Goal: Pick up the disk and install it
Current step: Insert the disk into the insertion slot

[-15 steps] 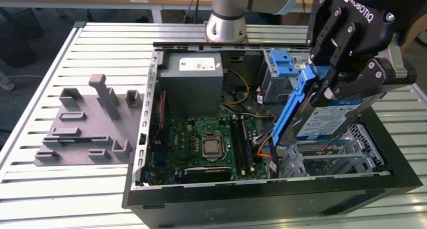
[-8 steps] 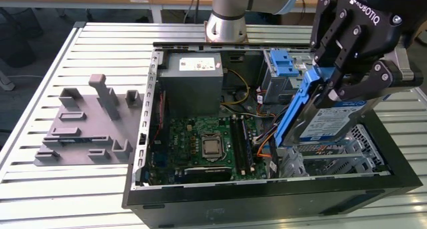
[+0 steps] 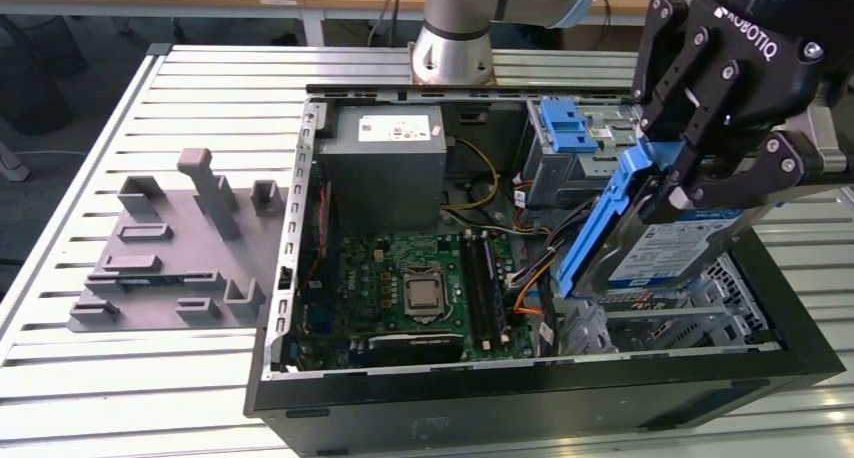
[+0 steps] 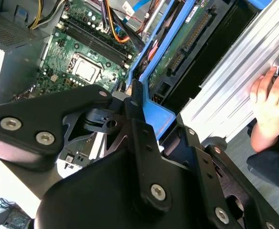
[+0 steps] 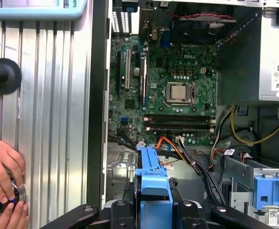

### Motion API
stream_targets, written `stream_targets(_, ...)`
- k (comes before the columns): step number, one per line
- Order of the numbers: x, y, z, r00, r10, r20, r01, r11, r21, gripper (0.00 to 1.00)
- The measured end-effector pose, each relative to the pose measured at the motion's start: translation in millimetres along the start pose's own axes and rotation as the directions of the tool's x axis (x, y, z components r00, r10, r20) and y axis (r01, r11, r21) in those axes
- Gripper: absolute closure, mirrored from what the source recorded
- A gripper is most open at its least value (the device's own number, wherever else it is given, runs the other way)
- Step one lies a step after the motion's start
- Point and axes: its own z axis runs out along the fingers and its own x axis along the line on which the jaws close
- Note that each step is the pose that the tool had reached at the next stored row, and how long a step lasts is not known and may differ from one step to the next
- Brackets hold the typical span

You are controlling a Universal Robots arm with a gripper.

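Fingers [image 3: 681, 173] clamped the disk [image 3: 667, 253] at the exterior view's right, above the open case [image 3: 534, 398], mid-install, apparently needing alignment before lowering.

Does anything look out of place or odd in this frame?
Nothing looks damaged or spilled. The silver-grey hard disk in its blue rail frame hangs tilted in the pincer above the open black computer case, not seated. A person's hand is at the slatted metal table edge, near the case.
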Motion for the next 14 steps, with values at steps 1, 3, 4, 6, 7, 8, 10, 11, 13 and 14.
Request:
stream_targets(1,0.1,-1.2,0.3,1.0000,0.000,0.0000,0.000,1.0000,0.0000,0.64)
stream_targets(3,0.2,-3.6,0.9,1.0000,0.000,0.0001,0.000,1.0000,0.0000,0.64)
stream_targets(4,0.2,-4.8,1.0,1.0000,0.000,0.0000,0.000,1.0000,0.0000,0.64)
stream_targets(6,0.2,-7.2,1.4,1.0000,0.000,0.0000,0.000,1.0000,0.0000,0.64)
stream_targets(7,0.3,-8.6,1.6,1.0000,0.000,0.0001,0.000,1.0000,0.0000,0.64)
stream_targets(8,0.3,-10.0,1.8,1.0000,0.000,0.0001,0.000,1.0000,0.0001,0.64)
stream_targets(10,0.4,-13.2,2.2,1.0000,0.000,0.0001,0.000,1.0000,0.0001,0.64)
stream_targets(11,0.4,-14.5,2.3,1.0000,0.000,0.0001,0.000,1.0000,0.0000,0.64)
stream_targets(13,0.4,-17.1,2.7,1.0000,0.000,0.0001,0.000,1.0000,0.0000,0.64)
stream_targets(14,0.5,-18.4,2.9,1.0000,0.000,0.0001,0.000,1.0000,0.0001,0.64)
